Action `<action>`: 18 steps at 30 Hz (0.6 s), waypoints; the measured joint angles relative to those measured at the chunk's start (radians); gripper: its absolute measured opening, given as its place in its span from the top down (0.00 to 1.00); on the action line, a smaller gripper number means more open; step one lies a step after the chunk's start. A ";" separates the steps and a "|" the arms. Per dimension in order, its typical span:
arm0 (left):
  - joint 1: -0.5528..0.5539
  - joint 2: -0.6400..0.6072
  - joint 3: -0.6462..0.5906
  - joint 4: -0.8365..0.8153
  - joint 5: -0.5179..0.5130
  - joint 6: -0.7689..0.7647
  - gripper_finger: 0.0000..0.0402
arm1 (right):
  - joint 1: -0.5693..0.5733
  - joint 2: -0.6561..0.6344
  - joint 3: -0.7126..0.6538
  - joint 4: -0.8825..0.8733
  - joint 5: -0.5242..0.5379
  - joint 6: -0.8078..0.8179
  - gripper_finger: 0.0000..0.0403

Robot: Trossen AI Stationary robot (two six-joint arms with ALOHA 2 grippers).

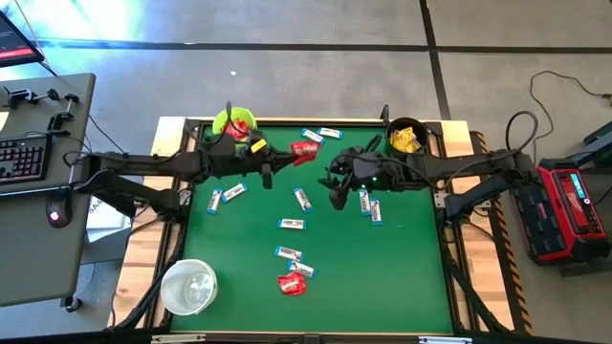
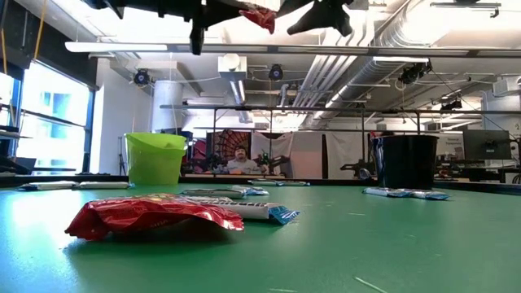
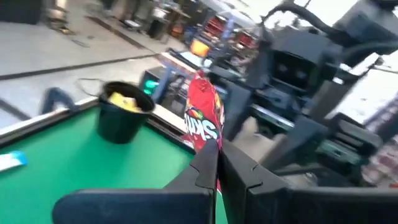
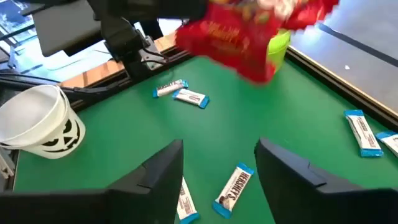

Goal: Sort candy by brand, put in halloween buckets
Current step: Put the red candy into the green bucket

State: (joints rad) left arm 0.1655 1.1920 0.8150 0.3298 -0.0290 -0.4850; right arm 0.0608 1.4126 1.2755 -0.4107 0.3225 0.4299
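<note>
Our left gripper (image 1: 275,164) held the red packet (image 1: 304,150) in shut jaws; the lime green bucket (image 1: 233,124) lay behind it, farther from it than our half-open right gripper (image 1: 337,196).

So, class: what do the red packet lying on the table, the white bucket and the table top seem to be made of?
Red packet: probably thin glossy plastic film, since it is crinkled with bright highlights.
White bucket: likely moulded plastic, smooth and slightly translucent, with a printed black face.
Table top: a matte green covering, perhaps felt or a mat; the exact material is unclear.
</note>
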 joint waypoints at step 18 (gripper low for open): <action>0.306 -0.219 0.000 -0.831 -0.373 -0.038 1.00 | -0.004 0.000 0.000 -0.177 0.047 0.063 0.52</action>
State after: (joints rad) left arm 0.4720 0.9729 0.8150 -0.5015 -0.4018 -0.5228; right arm 0.0570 1.4124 1.2755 -0.5874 0.3694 0.4929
